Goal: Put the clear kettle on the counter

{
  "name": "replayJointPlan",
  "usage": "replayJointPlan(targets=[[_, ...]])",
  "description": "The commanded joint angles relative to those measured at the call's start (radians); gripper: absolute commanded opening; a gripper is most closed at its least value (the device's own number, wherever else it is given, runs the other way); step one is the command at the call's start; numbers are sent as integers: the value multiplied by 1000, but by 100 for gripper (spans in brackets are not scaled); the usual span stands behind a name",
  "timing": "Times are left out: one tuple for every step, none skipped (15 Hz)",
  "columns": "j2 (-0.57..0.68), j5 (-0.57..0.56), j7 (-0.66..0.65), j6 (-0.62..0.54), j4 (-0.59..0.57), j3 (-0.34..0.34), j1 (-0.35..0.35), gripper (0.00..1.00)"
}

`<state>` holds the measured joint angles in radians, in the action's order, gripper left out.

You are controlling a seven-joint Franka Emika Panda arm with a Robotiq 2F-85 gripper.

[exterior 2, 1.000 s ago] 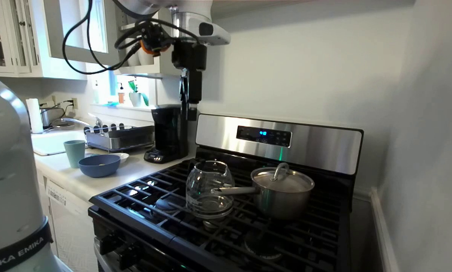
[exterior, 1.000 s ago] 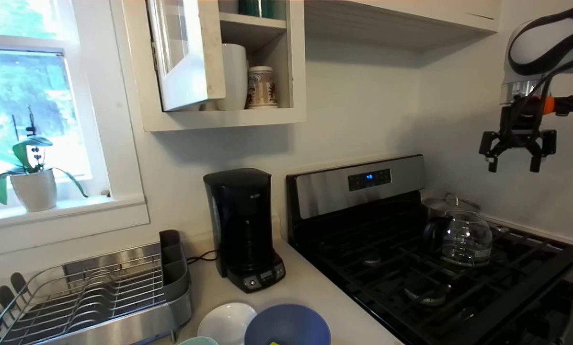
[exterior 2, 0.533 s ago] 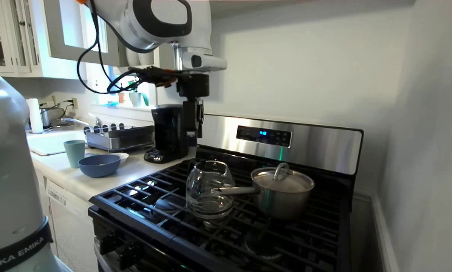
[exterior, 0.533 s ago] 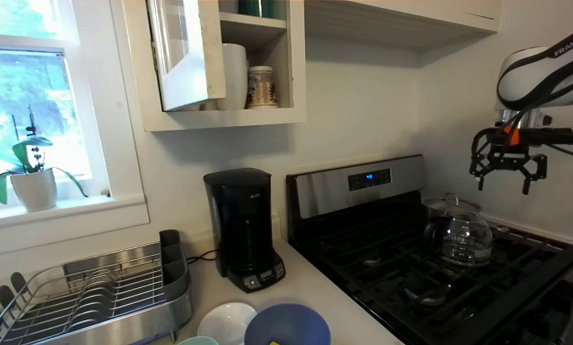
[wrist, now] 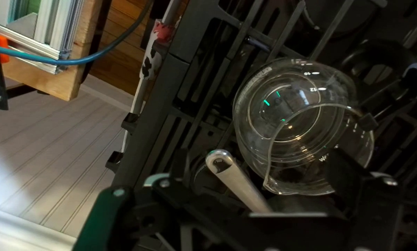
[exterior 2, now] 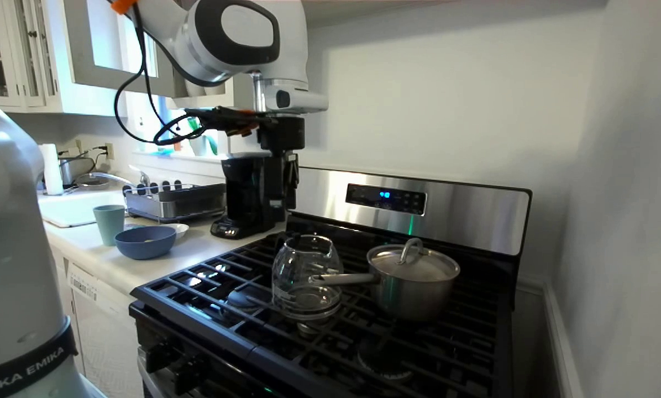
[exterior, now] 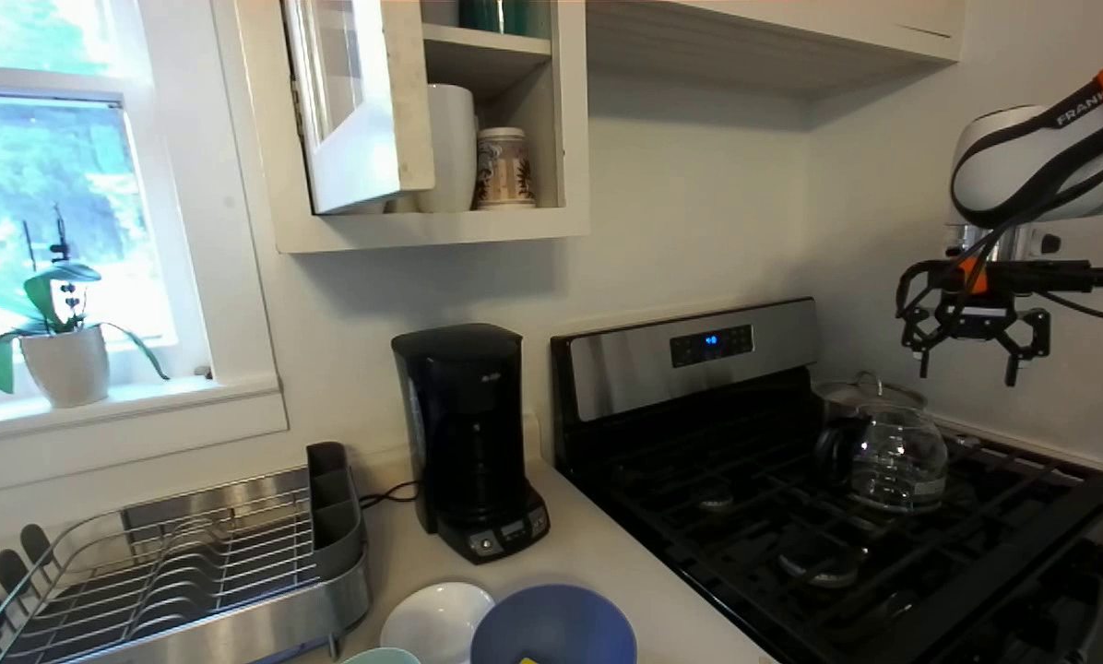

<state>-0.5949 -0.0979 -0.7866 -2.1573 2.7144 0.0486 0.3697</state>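
Observation:
The clear kettle, a rounded glass pot with a dark handle, stands upright on the black stove grate in both exterior views (exterior: 900, 466) (exterior 2: 307, 279). In the wrist view the kettle (wrist: 292, 101) shows its open rim; its handle points to the upper right. My gripper (exterior: 967, 368) is open and empty, in the air above the stove and higher than the kettle. It also shows side-on in an exterior view (exterior 2: 284, 207), and its spread fingers show at the bottom of the wrist view (wrist: 262, 167). The whitish counter (exterior: 598, 558) lies beside the stove, also seen in an exterior view (exterior 2: 198, 254).
A lidded steel pot (exterior 2: 413, 293) stands close to the kettle, its handle (wrist: 238, 186) reaching beside the glass. The black coffee maker (exterior: 464, 424), blue bowl (exterior: 556, 627), green cup (exterior 2: 109, 224) and dish rack (exterior: 210, 636) stand on the counter. A cabinet door (exterior: 367, 111) hangs open above.
My gripper has come down toward the stove, and the wrist has turned, mostly in the earlier half second. It has stayed open. The kettle has not moved.

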Motion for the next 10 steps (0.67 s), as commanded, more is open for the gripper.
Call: replayJointPlan(targets=[[0,1,1,2,-1,-1,1,100],[0,1,1,2,-1,-1,1,100],[21,10,-14,-21,-1,-1,0,100],[32,16,-26,-38,6,-3,-1,100],[43,27,-29,-39,8,1,-5,100],[58,36,-55,-45,10,-2,-2,100],[72,39,-76,-60,13,-5,0,100],[89,53,-111,-70,14,-9,-2,100],[104,60,-138,-75,13,-11,-3,100],[118,70,-167,-91,14,-10,-5,100]])
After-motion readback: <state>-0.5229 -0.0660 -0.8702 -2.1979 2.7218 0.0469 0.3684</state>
